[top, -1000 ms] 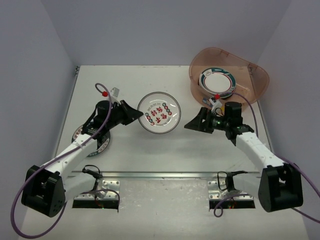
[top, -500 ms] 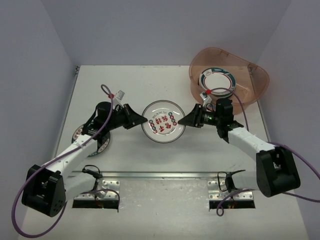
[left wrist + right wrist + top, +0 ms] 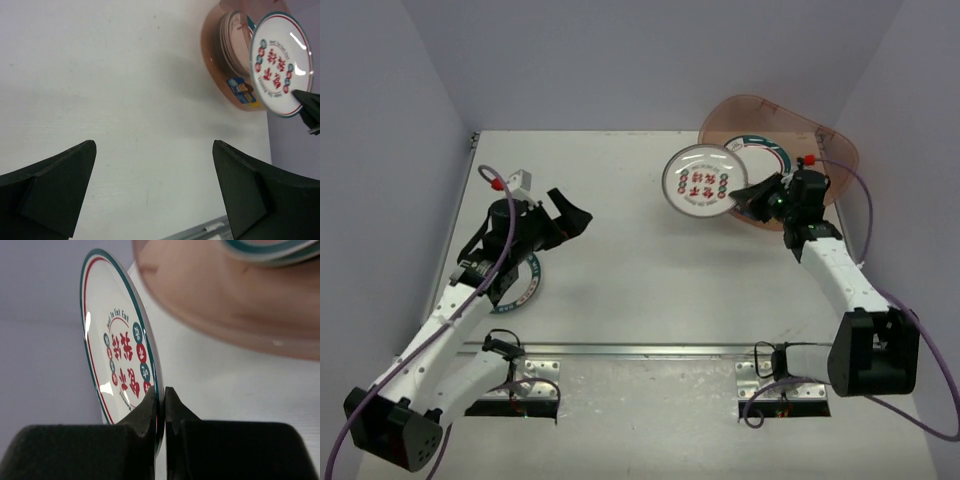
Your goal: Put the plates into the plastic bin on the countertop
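Right wrist, plate (image 3: 119, 347) clamped in right pincer (image 3: 164, 394)

The red-lettered plate (image 3: 700, 181) is white, with a thin teal edge and a red ring just inside it. It's got red characters in the middle and little teal and red dots round them. The plastic bin (image 3: 835, 150) in the far right corner is see-through pinkish-brown, and its label (image 3: 239, 88) is blue and yellow. The stacked plates (image 3: 767, 146) inside it are white with teal rims. The plate by the left edge (image 3: 530, 284) has a dark teal rim. The countertop (image 3: 640, 280) is plain white and the walls (image 3: 620, 60) are pale lavender. The left gripper (image 3: 154, 150) and right gripper (image 3: 161, 396) are black, and the cables (image 3: 880, 230) are purple.
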